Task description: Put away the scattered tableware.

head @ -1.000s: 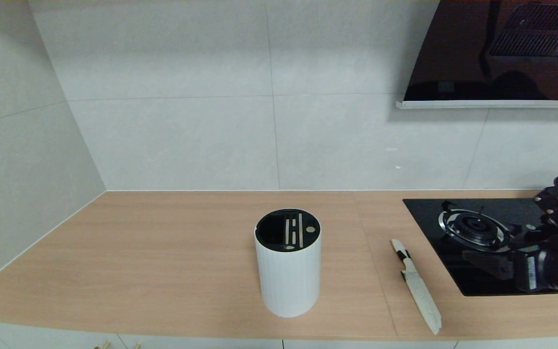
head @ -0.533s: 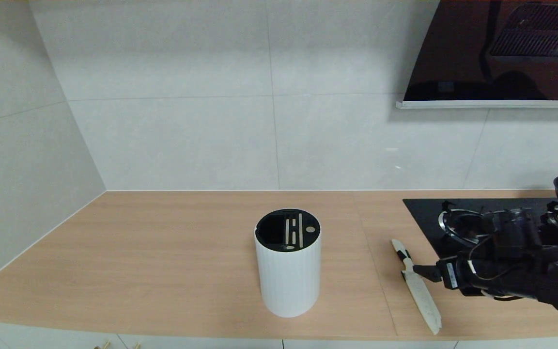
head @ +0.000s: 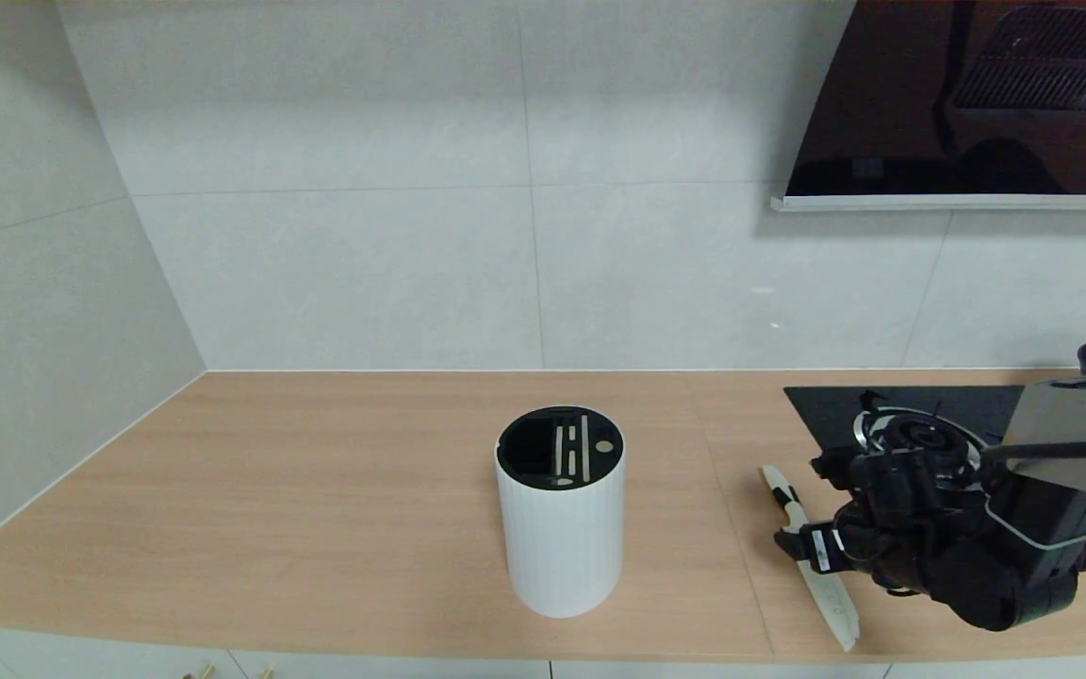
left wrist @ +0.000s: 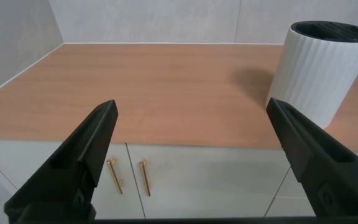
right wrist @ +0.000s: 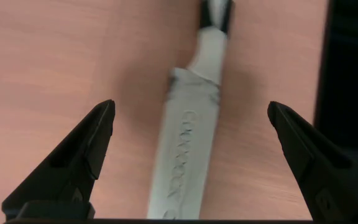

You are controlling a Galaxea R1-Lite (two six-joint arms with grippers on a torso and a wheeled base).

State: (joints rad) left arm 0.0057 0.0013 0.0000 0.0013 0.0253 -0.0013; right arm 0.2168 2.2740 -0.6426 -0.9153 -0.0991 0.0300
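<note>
The white-bladed kitchen knife with a white and black handle [right wrist: 188, 155] lay flat on the light wooden table [head: 317, 490]. Directly above it, the right gripper [right wrist: 189, 109] hung with its jaws spread wide to either side of the blade, near where the blade meets the handle. Closing there looked risky: the pads would meet thin, flat steel lying against the table and might skid off or pinch only an edge, so the knife could twist or drop on lifting. Just beside it sat the black gas hob [head: 826, 405]. The tall white ribbed cylindrical knife block [head: 562, 528] stood upright, well apart. Its narrow slots would punish a tilted blade. The left gripper [left wrist: 191, 106] hung open off the table's front edge.
</note>
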